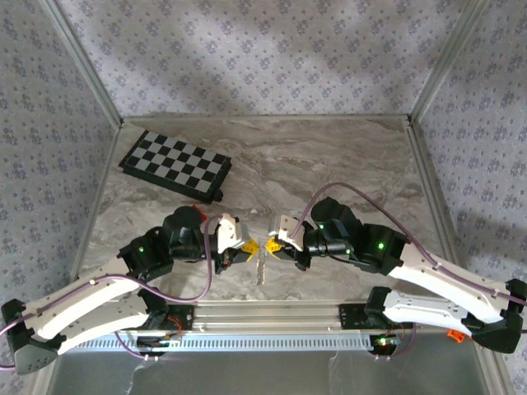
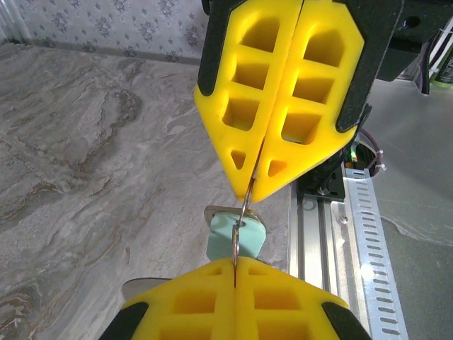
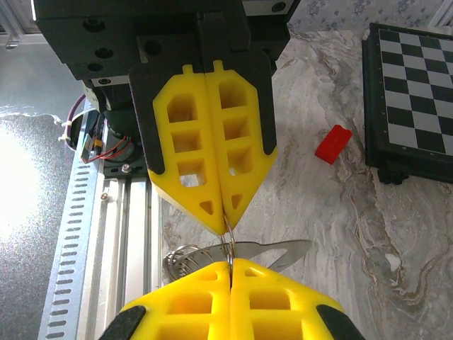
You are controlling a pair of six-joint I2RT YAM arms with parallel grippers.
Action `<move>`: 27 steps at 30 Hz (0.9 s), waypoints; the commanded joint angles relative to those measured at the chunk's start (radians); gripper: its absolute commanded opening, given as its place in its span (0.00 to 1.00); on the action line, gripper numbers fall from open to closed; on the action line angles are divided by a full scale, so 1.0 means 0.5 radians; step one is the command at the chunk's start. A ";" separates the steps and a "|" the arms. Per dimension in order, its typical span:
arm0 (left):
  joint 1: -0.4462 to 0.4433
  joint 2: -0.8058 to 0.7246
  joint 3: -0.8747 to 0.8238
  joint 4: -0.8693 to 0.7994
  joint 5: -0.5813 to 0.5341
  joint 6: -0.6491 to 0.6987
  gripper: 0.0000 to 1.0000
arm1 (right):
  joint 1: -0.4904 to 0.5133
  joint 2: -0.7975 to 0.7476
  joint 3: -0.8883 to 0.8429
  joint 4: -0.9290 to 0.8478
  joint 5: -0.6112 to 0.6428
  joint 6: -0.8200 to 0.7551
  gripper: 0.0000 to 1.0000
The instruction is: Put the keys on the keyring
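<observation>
My two grippers meet tip to tip over the near middle of the table. The left gripper [image 1: 247, 246] [image 2: 235, 263] and the right gripper [image 1: 272, 244] [image 3: 230, 263] are both shut on the thin silvery keyring [image 2: 245, 210] [image 3: 228, 243], which is stretched between their yellow fingertips. A key with a mint-green head [image 2: 241, 239] hangs at the wire, which crosses the head's hole. In the right wrist view its silvery blade [image 3: 287, 251] points right behind the ring. A coiled silvery ring shows to the left.
A folded chessboard [image 1: 174, 165] [image 3: 410, 92] lies at the back left of the marble table. A small red block [image 3: 333, 144] lies near its edge. The aluminium rail [image 1: 272, 313] with the arm bases runs along the near edge, just below the grippers.
</observation>
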 commanded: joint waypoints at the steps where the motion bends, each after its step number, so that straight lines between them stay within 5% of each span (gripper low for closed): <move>1: -0.011 -0.014 0.055 0.053 0.015 0.033 0.00 | -0.009 0.010 -0.003 0.049 -0.029 -0.025 0.00; 27: -0.011 -0.004 0.059 0.052 0.028 0.046 0.00 | 0.007 0.087 0.007 0.019 0.047 -0.038 0.00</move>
